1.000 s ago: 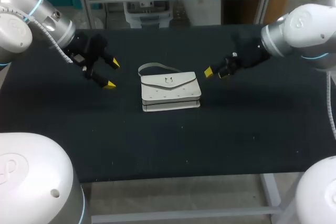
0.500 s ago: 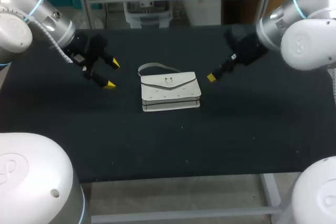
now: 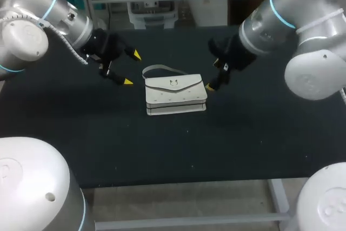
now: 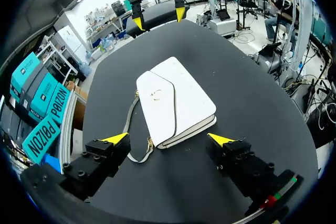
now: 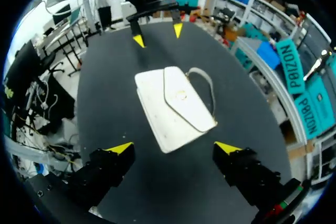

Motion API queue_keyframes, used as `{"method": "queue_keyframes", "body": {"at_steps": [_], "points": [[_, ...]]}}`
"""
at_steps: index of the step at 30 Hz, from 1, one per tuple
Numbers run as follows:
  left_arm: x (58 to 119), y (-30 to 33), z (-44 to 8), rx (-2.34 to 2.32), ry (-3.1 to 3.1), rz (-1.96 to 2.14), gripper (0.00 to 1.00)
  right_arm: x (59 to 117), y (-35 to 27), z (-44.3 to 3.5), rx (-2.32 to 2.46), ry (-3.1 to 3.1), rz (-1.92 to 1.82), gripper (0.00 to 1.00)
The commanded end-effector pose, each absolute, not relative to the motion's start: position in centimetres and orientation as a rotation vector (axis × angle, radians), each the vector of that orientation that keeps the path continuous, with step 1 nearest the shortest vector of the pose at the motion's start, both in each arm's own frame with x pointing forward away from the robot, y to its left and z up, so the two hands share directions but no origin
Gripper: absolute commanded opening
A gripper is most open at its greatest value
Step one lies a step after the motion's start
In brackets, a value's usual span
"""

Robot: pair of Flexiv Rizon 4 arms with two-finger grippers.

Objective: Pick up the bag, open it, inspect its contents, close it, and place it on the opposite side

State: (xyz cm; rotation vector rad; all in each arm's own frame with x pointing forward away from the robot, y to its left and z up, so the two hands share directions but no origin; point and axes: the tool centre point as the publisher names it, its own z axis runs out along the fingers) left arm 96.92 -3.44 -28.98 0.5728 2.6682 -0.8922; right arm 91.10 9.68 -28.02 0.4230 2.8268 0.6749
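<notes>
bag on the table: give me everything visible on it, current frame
The bag is a small white envelope-style handbag, leather-like, with a pointed front flap closed over a small metal clasp. It lies flat, flap up, near the middle of the black table, with its thin pale grey strap looped loose on the surface beside it. Only the table touches it. The open left gripper and right gripper flank its ends, apart from it.
</notes>
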Motion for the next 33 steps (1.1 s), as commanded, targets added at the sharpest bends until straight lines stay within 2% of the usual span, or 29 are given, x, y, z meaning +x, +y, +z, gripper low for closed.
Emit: {"method": "queue_keyframes", "body": {"at_steps": [1,7,18,33], "points": [[95.9,-3.9,-28.7,0.657,2.546,-0.857,1.0,90.7,10.1,-29.3,0.042,2.496,0.437,1.0],[96.0,-4.8,-28.6,0.718,2.364,-0.904,1.0,89.6,10.3,-30.4,-0.223,2.492,0.388,1.0],[96.0,-4.8,-28.6,0.718,2.364,-0.904,1.0,89.6,10.3,-30.4,-0.223,2.492,0.388,1.0],[97.6,-6.4,-30.1,0.783,2.301,-0.877,1.0,90.3,14.6,-34.9,-0.237,2.217,0.201,1.0]]}}
